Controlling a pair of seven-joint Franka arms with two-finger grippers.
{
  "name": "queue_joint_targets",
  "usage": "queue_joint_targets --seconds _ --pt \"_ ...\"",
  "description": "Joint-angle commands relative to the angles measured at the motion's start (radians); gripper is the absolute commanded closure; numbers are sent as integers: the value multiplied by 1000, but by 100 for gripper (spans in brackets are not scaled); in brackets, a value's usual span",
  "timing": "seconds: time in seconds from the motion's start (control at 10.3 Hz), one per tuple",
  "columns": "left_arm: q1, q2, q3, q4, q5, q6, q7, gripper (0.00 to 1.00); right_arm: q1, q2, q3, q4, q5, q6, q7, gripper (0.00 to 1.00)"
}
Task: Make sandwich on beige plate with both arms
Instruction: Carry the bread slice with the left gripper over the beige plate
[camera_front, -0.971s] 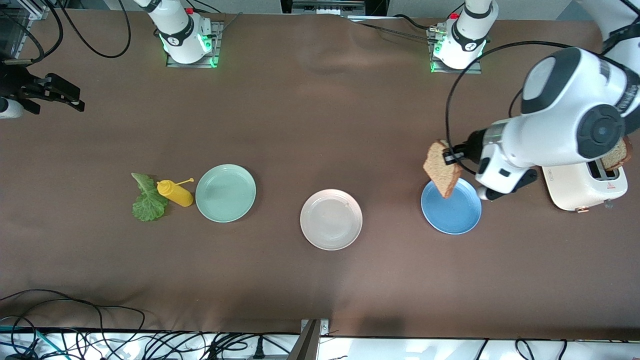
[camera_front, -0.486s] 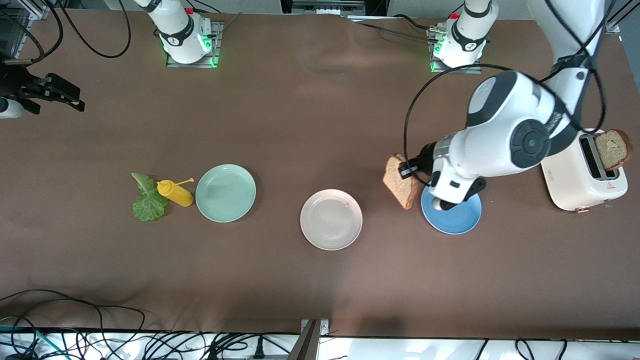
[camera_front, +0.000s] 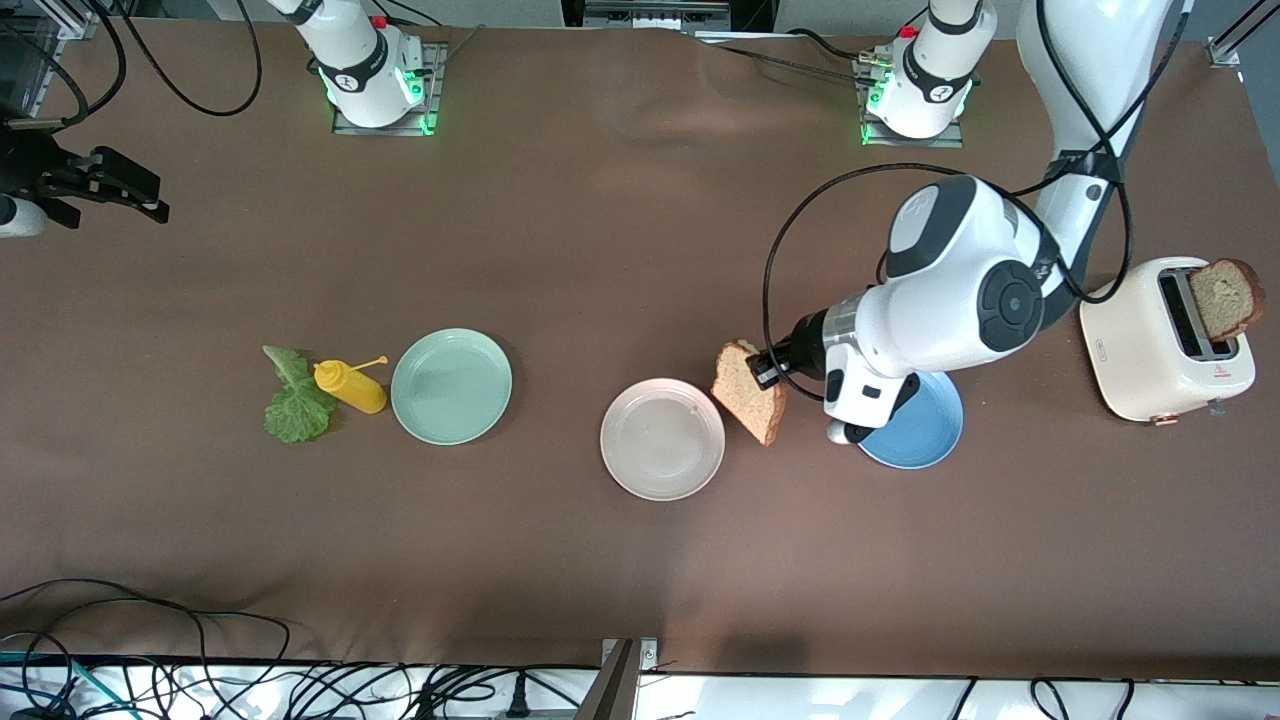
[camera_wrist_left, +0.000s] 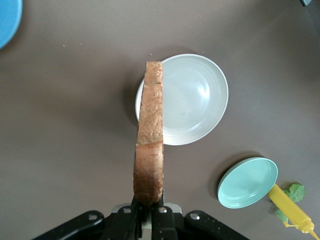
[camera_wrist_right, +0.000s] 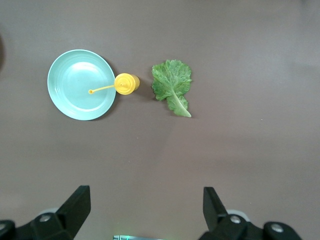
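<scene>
Pinching a bread slice (camera_front: 750, 404) upright on edge, the left gripper (camera_front: 772, 373) hangs just over the beige plate (camera_front: 655, 455) rim toward the left arm's end, while the right gripper (camera_wrist_right: 145, 210), spread wide, waits.

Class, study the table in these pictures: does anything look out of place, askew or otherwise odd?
Nothing is spilled or broken. The lettuce leaf lies on the bare table beside the yellow bottle, not on a plate. The left gripper holds a bread slice on edge by the beige plate. Another slice sticks out of the toaster.
</scene>
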Motion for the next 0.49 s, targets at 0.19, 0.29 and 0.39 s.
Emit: queue_joint_targets --seconds 0.19,0.29,0.39 --pt "-62 44 7 23 -28 54 -36 100 -3 4 2 21 -9 -19 5 0" --pt "-75 58 7 29 -30 102 -36 100 -3 4 2 21 -9 -19 5 0" --pt "-94 93 7 56 -28 134 -36 100 -5 4 2 21 -9 -19 5 0"
